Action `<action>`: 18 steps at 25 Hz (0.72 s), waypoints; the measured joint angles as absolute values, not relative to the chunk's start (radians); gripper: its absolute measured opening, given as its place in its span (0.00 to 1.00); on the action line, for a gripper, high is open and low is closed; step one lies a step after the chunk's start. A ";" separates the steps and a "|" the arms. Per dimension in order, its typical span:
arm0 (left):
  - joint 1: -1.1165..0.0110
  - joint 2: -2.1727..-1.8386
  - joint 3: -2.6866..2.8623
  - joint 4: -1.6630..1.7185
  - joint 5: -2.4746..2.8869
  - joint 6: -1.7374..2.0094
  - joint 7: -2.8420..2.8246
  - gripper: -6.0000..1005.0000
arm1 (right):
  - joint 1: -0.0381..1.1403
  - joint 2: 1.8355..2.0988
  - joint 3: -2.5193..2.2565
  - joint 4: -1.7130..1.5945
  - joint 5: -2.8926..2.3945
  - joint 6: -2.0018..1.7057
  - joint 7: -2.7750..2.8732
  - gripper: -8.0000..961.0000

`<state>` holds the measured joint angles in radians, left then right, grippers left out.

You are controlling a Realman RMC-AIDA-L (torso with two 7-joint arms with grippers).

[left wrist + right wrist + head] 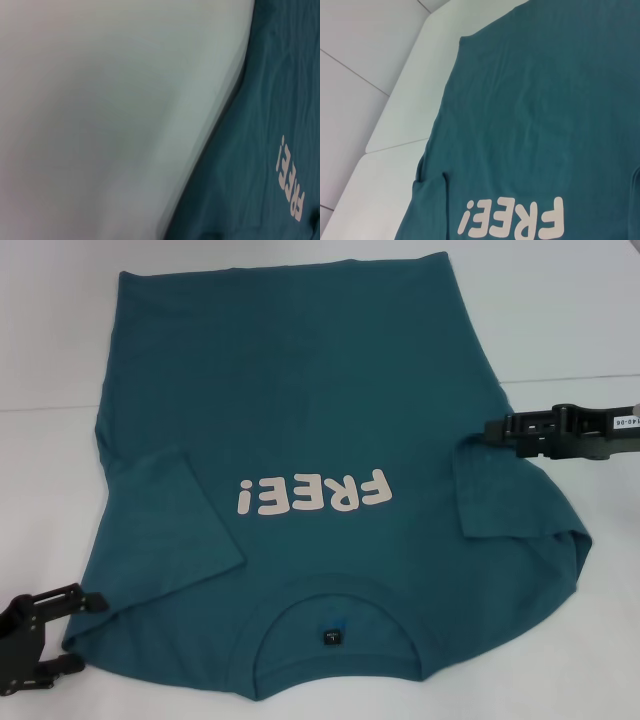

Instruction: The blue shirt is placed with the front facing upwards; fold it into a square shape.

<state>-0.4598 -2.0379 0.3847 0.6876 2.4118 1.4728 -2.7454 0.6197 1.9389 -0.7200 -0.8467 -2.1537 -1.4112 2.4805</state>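
Between the two grippers, spread flat across the white table (560,310), lies the blue shirt (300,390), front side up, its collar toward the robot and its hem at the far edge. Both short sleeves are folded inward onto the body of the shirt, one on each side of the chest. The pale "FREE!" lettering (313,494) runs across the chest, upside down as the head camera sees it, and sits roughly midway between the two grippers. Just robot-ward of it, inside the neckline, is the small dark neck label (332,637).

The right gripper (500,431) hovers at the shirt's right edge, level with the folded right sleeve, its dark fingertips just over the fabric; whether it is released or clenched cannot be told from this angle. The left gripper (80,632) sits low beside the shirt's left shoulder corner, its two fingers spread apart and the shirt's folded corner between them, their tips close by the cloth's edge.
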 joint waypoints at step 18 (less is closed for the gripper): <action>-0.521 -2.047 0.394 0.640 2.362 1.433 -2.690 0.90 | 0.619 1.939 -0.709 -0.847 -2.154 -1.414 2.480 0.84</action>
